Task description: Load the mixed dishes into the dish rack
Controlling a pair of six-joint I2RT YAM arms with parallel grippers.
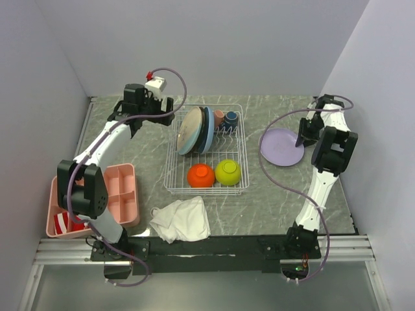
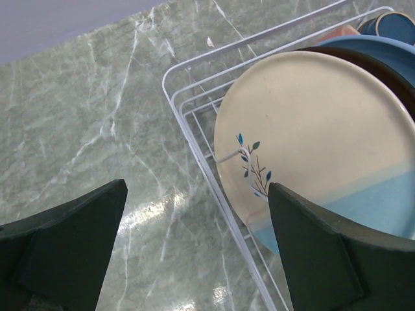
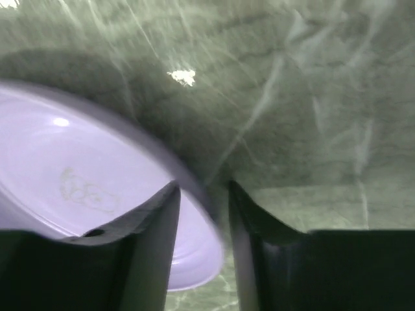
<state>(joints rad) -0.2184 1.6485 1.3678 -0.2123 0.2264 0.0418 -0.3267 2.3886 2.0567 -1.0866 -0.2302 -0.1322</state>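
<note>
1. rack (image 1: 228, 141) sits mid-table; table (image 1: 130, 142) is grey-green marble.
2. in the rack, far end: cream plate (image 1: 189, 129) on edge, leaning, with a dark plate just behind it and the blue plate behind that, touching or nearly so.
3. pink mug (image 1: 219, 117) and dark-blue mug (image 1: 231, 118) side by side in the far right corner of the rack.
4. near end of the rack: orange bowl (image 1: 201, 175) on the left, green bowl (image 1: 228, 172) on the right, both upside down, just beside each other.
5. lavender plate (image 1: 280, 146) is outside the rack, on the table to its right, apart from it.
6. right fingers (image 3: 202, 194) stand close on either side of the lavender plate's right rim, rim between them. view is blurred; cannot tell if they press it.
7. left fingers (image 2: 194, 188) are spread wide, holding nothing, over bare table just left of the rack's far left corner, facing the cream plate.
8. pink tray (image 1: 123, 188) at near left; white cloth (image 1: 181, 217) crumpled at the near edge, in front of the rack.
</note>
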